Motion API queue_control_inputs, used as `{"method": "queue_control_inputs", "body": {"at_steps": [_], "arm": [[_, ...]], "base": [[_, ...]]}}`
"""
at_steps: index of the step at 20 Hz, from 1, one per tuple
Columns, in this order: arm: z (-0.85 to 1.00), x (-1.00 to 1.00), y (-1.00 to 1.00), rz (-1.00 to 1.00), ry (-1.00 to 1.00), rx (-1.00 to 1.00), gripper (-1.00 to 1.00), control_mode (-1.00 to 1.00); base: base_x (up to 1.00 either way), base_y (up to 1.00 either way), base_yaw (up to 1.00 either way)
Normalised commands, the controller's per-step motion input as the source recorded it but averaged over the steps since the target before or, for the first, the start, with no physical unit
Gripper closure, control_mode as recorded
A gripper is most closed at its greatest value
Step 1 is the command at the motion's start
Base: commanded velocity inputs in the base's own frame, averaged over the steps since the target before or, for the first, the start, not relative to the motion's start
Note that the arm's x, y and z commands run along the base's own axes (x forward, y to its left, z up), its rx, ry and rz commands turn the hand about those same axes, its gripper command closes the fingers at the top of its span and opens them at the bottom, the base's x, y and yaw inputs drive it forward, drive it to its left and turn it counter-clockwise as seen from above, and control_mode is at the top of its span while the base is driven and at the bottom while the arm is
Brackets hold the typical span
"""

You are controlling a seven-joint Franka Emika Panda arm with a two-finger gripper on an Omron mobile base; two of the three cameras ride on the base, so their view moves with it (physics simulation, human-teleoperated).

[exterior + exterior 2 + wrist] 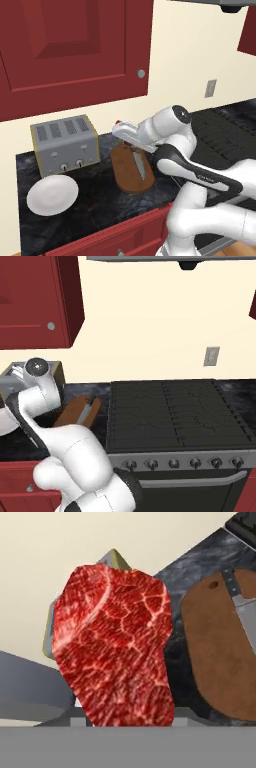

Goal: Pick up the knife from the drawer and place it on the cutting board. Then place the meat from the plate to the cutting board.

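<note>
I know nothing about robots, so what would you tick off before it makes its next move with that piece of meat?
1. Meat held in the hand: ok, it hangs close before the hand's camera, off the counter.
2. Plate bare: ok, nothing lies on it.
3. Knife on the cutting board: ok, it lies along the board.
4. Free room on the board for the meat: ok, bare wood shows beside the blade.
5. Meat directly over the board: cannot tell; in the hand view the board sits off to one side.
6. Grip firm enough: cannot tell, the fingers are hidden behind the meat.

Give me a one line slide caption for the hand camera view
Raw red meat held up in the claw, with the knife already lying on the wooden cutting board beyond it.
</note>
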Motion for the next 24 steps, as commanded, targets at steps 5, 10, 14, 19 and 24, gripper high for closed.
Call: {"method": "queue_control_inputs", "body": {"at_steps": [5, 10, 14, 19, 24], "arm": [[0.13, -0.13, -0.38, -0.14, 0.17, -0.10, 1.00, -1.00], [-0.19, -0.72, -0.51, 0.00, 0.00, -0.04, 1.00, -1.00], [-0.17, -0.42, -0.31, 0.00, 0.00, -0.06, 1.00, -1.00], [-0.23, 0.06, -0.06, 0.03, 0.01, -0.13, 1.00, -1.00], [-0.21, 0.34, -0.01, 0.04, 0.00, -0.14, 1.00, -1.00]], "base": [[0.00, 0.00, 0.00], [0.00, 0.00, 0.00], [0.00, 0.00, 0.00], [0.00, 0.00, 0.00], [0.00, 0.00, 0.00]]}}
